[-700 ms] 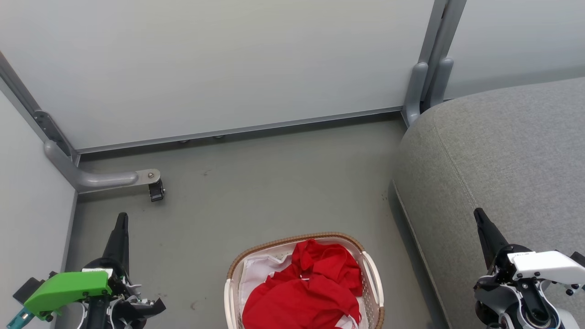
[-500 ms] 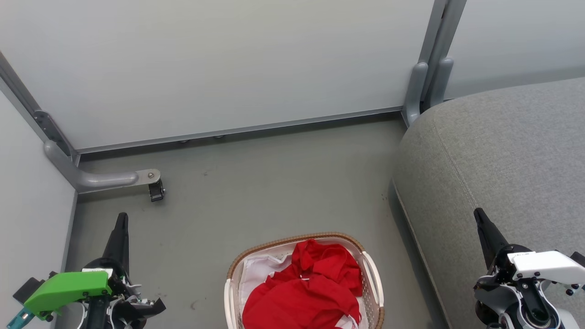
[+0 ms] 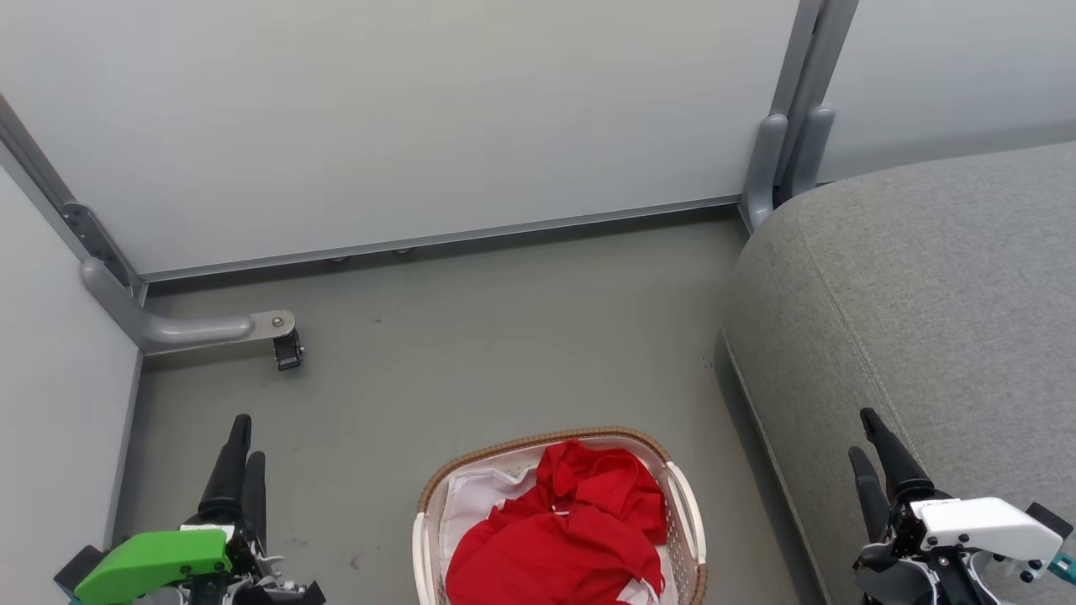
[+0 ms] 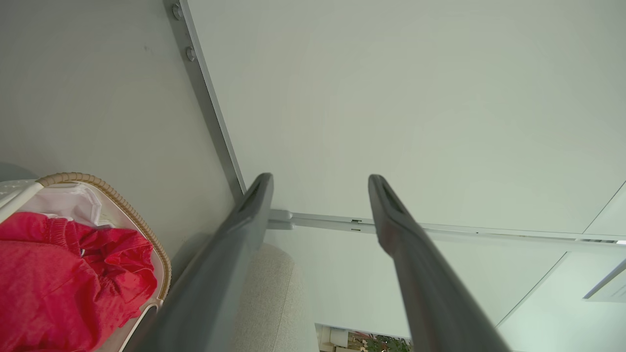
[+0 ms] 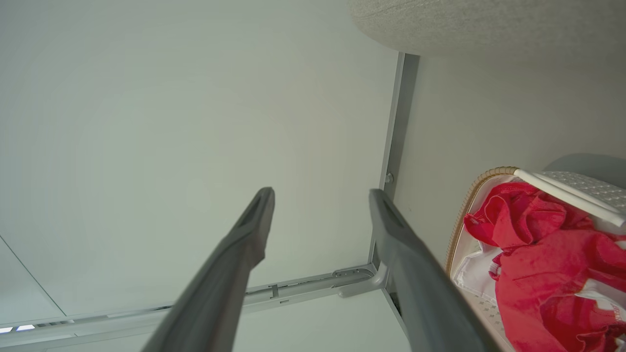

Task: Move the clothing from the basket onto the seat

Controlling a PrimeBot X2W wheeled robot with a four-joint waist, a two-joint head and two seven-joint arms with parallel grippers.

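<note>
The clothing [image 3: 572, 529] is heaped in the basket [image 3: 538, 443] beside the seat [image 3: 925, 294]; the left gripper [image 3: 249, 437] and right gripper [image 3: 860, 432] are held spread and empty. A raised red fold should be pinched deeply; the white liner [image 3: 471, 496] should be avoided.

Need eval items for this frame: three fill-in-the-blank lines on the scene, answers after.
The red sports clothing lies in the oval cream-white plastic basket with a ____ woven rim.
The large light-grey fabric seat is on the robot's ____ side.
The left gripper and right gripper both have ____ jaws.
Answers: brown; right; open.
</note>
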